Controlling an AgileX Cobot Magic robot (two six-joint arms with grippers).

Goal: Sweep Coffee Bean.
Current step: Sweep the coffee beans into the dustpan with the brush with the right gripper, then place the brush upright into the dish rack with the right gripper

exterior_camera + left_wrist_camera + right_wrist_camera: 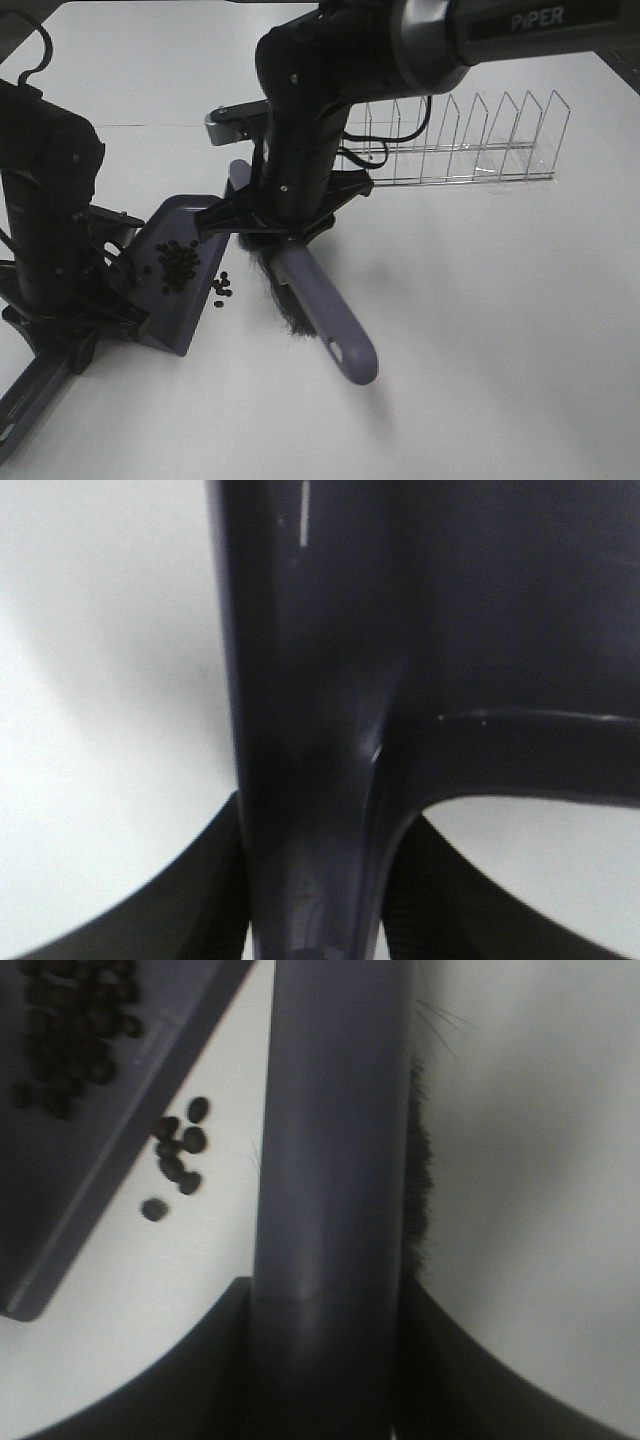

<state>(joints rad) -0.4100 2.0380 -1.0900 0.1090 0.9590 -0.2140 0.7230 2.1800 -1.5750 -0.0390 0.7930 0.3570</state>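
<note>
The brush [325, 315] lay low over the counter [480, 330], with its bristles [285, 305] just beside the lip of the dustpan [185, 322]. The right hand [320, 1360] was clenched around the brush handle. A small cluster of coffee beans [221, 288] sat on the counter between the bristles and the dustpan's open edge, while most lay inside the dustpan. The left hand [310, 910] was clamped on the dustpan's handle, apparently keeping its lip against the counter. Beyond the dustpan stood a wire rack [470, 140]. The sweep looked nearly finished. The next stroke would likely need the bristles set behind the stragglers, then a short, low push toward the dustpan.
</note>
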